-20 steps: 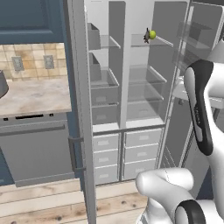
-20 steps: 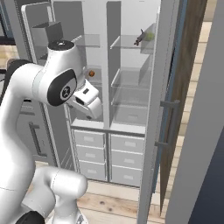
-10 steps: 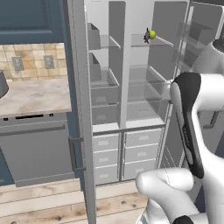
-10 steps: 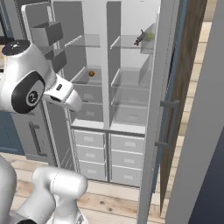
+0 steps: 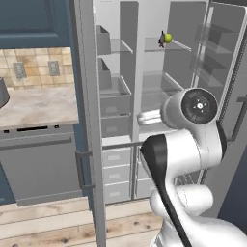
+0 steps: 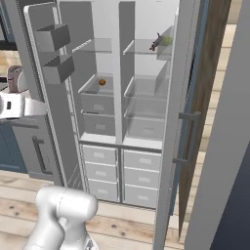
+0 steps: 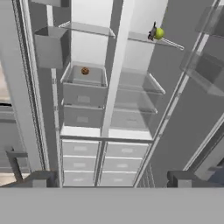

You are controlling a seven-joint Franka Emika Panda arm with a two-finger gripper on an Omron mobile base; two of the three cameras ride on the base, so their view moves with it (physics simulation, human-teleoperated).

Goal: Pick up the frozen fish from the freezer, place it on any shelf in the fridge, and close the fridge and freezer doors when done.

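The frozen fish (image 7: 152, 32), a small dark elongated shape, lies on the upper glass shelf (image 7: 168, 43) of the freezer (image 6: 146, 88), touching or just beside a yellow-green ball (image 7: 159, 33); the same pair appears at the top of the left base view (image 5: 162, 38) and of the right base view (image 6: 155, 42). Judged from this position, the fish is still in the freezer, so the transfer to a fridge shelf and then the closing of the doors remain. The fridge (image 6: 97, 93), the narrower compartment alongside, holds a small orange ball (image 7: 85, 70) on a glass shelf above its grey bins (image 7: 84, 81); white drawers (image 7: 78, 148) fill the base of both halves.

Both doors stand swung wide. The fridge door (image 5: 89, 120) projects toward the camera in the left base view, its vertical handle (image 5: 82, 169) beside the kitchen counter (image 5: 36, 103); the freezer door (image 5: 226, 72) hangs open on the opposite side, its door racks visible.

The gripper (image 7: 112, 179) is released, its two finger tips (image 7: 41, 178) set wide apart at the bottom of the hand view, grasping nothing and well apart from the shelves. It faces the open interior squarely, a stand-off pose that plausibly leaves room to swing toward either door. Closing will call for a push on a door's broad face or handle; the fish's spot near the shelf's front edge seems clear of the door racks.
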